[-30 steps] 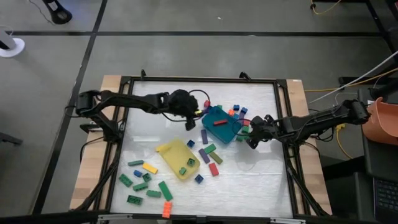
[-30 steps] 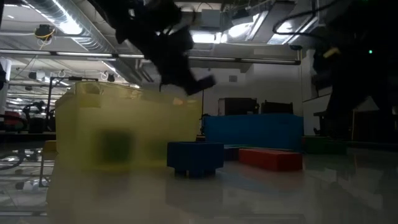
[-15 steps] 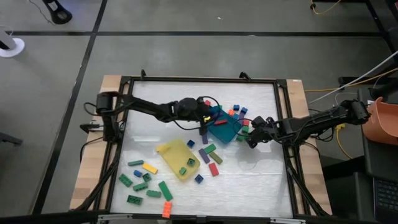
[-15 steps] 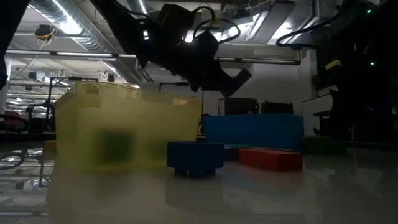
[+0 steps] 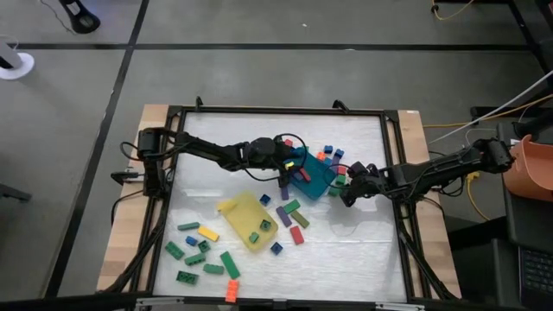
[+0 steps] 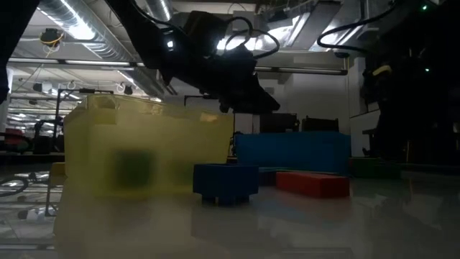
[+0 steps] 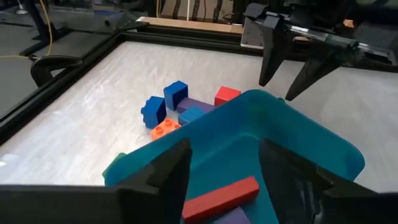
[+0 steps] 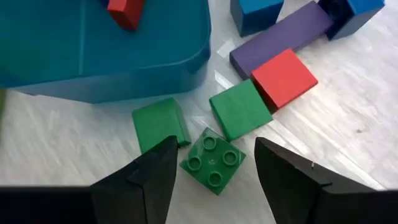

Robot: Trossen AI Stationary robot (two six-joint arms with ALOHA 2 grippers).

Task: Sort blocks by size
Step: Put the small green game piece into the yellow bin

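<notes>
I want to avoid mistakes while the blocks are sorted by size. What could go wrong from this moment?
1. The left gripper stands open over the teal tray, where a red bar lies. Moving off low, a finger might catch the tray wall and shift it.
2. The right gripper hangs open above a green square block that nearly touches two other green blocks. Closing could push them or grab two.
</notes>
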